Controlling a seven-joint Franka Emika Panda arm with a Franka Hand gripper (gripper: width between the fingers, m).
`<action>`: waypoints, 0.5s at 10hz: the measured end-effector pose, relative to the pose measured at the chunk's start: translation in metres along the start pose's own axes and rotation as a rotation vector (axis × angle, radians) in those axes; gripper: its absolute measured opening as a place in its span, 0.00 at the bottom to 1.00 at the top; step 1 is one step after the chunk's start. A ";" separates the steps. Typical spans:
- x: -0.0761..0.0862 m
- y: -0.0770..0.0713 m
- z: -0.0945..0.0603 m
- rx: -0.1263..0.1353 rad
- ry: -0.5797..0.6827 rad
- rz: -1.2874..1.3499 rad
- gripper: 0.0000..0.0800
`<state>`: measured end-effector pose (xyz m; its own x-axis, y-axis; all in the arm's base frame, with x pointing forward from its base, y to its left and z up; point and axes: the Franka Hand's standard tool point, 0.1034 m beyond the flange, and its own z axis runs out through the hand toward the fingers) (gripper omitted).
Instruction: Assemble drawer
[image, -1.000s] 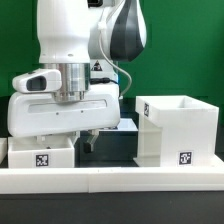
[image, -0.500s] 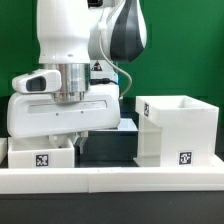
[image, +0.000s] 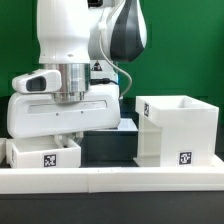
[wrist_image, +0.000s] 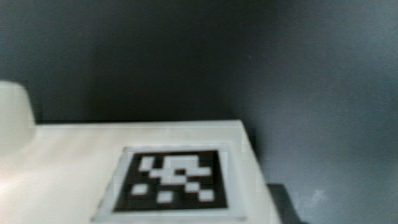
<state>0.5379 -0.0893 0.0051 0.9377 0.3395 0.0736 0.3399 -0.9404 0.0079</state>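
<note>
You're likely fetching the small white tagged box (image: 42, 152); claw (image: 76, 138) opening: nearly shut. Next, align it with the tall white open casing (image: 178, 128).

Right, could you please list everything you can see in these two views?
Drawer box: one, white, open-topped, tag on its front, on the exterior view's right.
Smaller drawer part: one, white, tagged, on the exterior view's left under the robot's hand; its tagged face shows at the lower left of the wrist view.
Table: one, black, under the parts.
Low strip: one, white, across the foreground; I cannot tell what it is.
Backdrop: one, green, behind everything.
Robot arm: one, white with a dark grey joint cover, centre-left.
Gripper: one, above the smaller part; fingers mostly hidden, but it is nearly shut.
</note>
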 end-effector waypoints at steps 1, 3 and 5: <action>0.000 0.000 0.000 0.000 0.000 0.000 0.05; 0.004 -0.003 -0.010 -0.005 0.006 -0.053 0.05; 0.005 -0.008 -0.022 0.009 -0.010 -0.151 0.05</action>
<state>0.5387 -0.0806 0.0269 0.8765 0.4773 0.0627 0.4777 -0.8785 0.0089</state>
